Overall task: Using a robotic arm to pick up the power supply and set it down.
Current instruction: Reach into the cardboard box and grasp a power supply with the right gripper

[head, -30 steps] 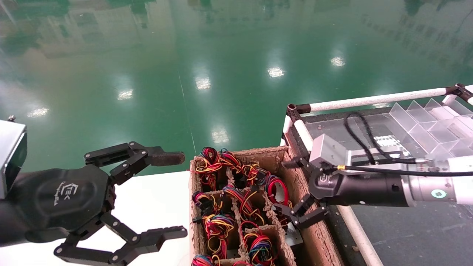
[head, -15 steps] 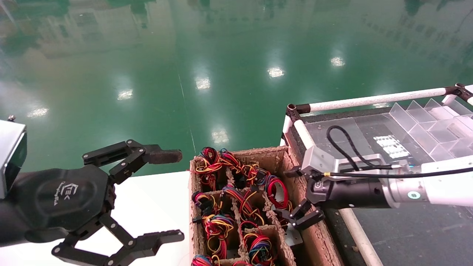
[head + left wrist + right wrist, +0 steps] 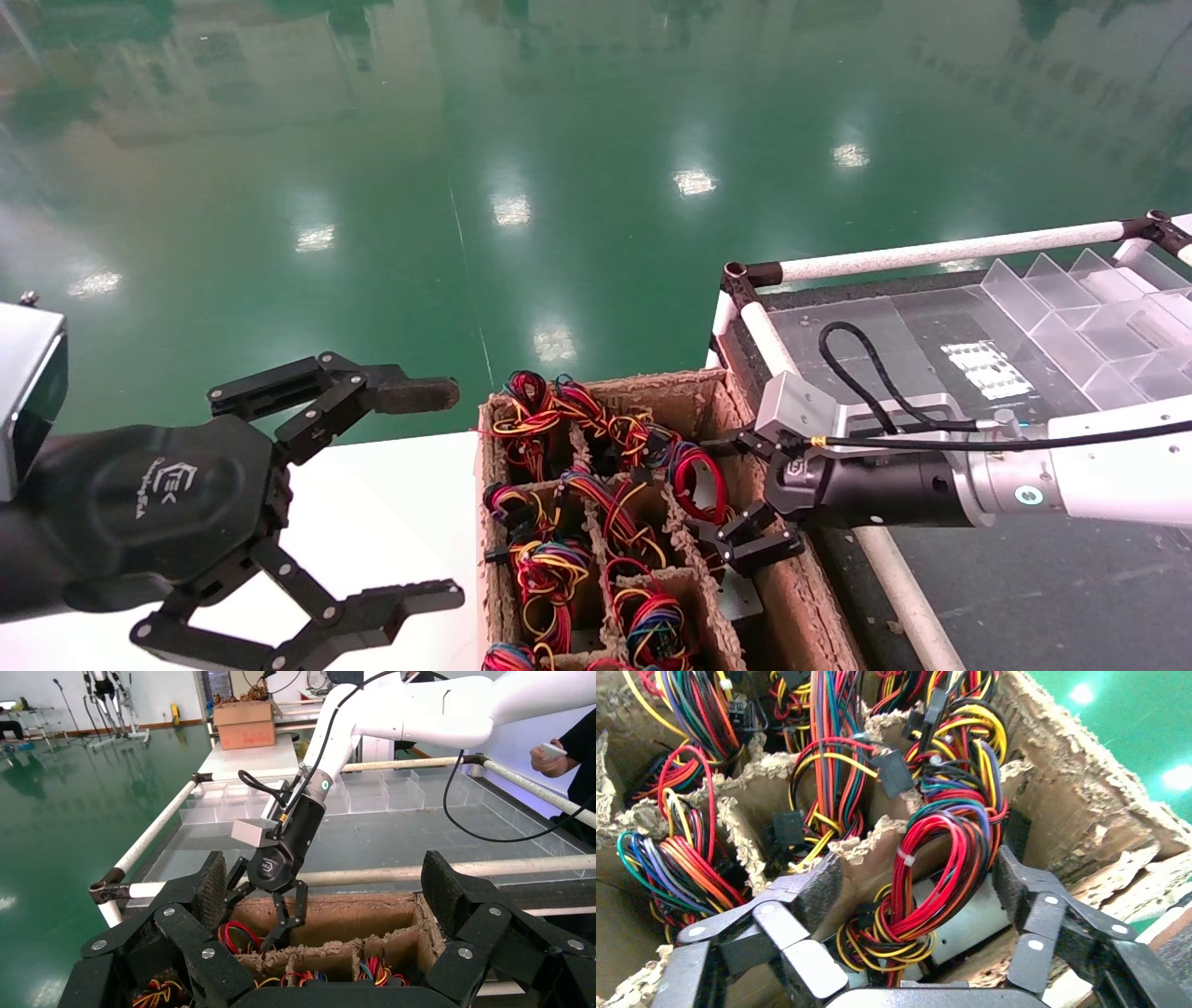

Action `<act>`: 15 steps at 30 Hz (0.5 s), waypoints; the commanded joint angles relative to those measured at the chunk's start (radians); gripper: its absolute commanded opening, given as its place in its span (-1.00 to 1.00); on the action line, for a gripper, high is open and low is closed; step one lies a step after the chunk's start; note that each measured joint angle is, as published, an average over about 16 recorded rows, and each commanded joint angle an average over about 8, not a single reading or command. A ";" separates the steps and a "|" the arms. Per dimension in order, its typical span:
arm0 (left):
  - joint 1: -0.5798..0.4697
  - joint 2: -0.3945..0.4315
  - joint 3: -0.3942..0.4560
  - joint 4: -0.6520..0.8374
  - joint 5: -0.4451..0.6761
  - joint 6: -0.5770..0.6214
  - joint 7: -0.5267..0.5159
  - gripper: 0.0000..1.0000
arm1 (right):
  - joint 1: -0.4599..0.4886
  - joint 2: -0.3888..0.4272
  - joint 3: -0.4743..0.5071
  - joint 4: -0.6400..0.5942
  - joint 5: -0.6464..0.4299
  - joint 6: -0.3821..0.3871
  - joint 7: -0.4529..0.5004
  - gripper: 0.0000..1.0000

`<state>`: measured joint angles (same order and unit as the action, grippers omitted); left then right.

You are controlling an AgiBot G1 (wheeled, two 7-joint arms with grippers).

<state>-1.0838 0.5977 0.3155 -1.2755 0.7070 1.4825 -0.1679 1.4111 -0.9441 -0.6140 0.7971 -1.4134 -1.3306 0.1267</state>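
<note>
A power supply (image 3: 972, 918), a grey metal box under a loop of red, yellow and black wires (image 3: 698, 477), stands in a far right cell of the cardboard box (image 3: 792, 596). My right gripper (image 3: 732, 499) is open and lowered over that cell. In the right wrist view its fingers (image 3: 810, 890) stand on either side of the wire loop, apart from it, and the right gripper (image 3: 916, 890) holds nothing. The left wrist view shows the right gripper (image 3: 249, 918) dipping into the cardboard box (image 3: 337, 917). My left gripper (image 3: 433, 494) hangs open and empty left of the box.
Several more wired units (image 3: 549, 568) fill the box's other cells between ragged cardboard dividers (image 3: 747, 839). Right of the box is a rack of white tubes (image 3: 941, 250) with clear plastic bins (image 3: 1071, 308). A white table (image 3: 382, 503) lies under the left gripper. A person's hand (image 3: 555, 755) shows beyond the rack.
My right gripper has moved left and down, deeper into the box's right cell, still open. The left gripper has barely moved.
</note>
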 commanded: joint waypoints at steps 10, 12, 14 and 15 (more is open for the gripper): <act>0.000 0.000 0.000 0.000 0.000 0.000 0.000 1.00 | 0.006 -0.002 0.005 -0.049 0.005 -0.004 -0.034 -1.00; 0.000 0.000 0.000 0.000 0.000 0.000 0.000 1.00 | 0.008 -0.003 0.005 -0.056 0.005 -0.004 -0.039 -1.00; 0.000 0.000 0.001 0.000 0.000 0.000 0.000 1.00 | 0.009 -0.004 0.005 -0.063 0.006 -0.003 -0.043 -1.00; 0.000 0.000 0.001 0.000 0.000 0.000 0.000 1.00 | 0.009 -0.004 0.006 -0.067 0.006 -0.003 -0.045 -1.00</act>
<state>-1.0839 0.5975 0.3161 -1.2755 0.7067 1.4822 -0.1676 1.4197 -0.9481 -0.6071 0.7311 -1.4061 -1.3320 0.0822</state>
